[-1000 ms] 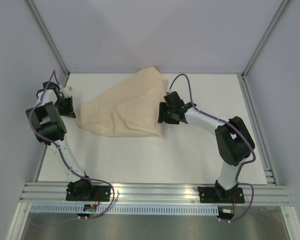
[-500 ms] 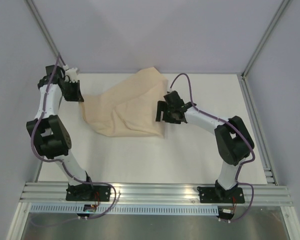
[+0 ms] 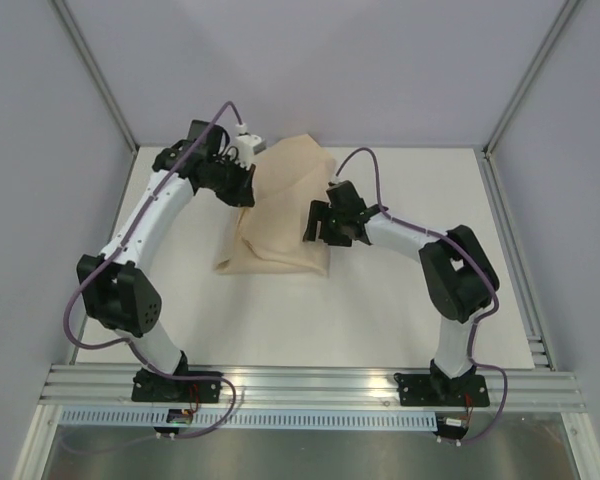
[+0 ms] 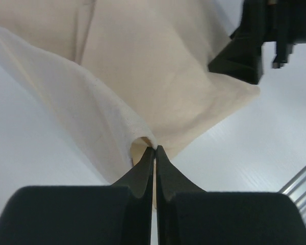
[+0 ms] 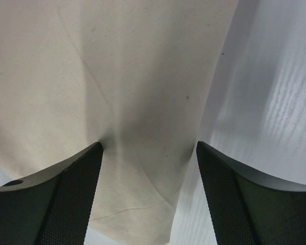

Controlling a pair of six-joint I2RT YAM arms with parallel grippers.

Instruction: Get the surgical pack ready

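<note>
I am watching the tan cloth (image 3: 280,215) lying rumpled on the white desk (image 3: 380,310), toward the far middle, with one corner pointing at the back wall and its near edge running fairly straight. The left pincer (image 3: 242,185) is reaching in from the left and gripping the cloth's left side. In the left wrist view its fingers (image 4: 143,171) are pressing tip to tip with a thin strip of fabric caught between them, and a raised fold is running away from the tips. The right pincer (image 3: 313,225) is hanging over the cloth's right edge, close to the near right corner. In the right wrist view its fingers (image 5: 76,178) are standing wide apart with cloth and a strip of bare desk showing between them. I cannot tell whether its tips are touching the fabric.
</note>
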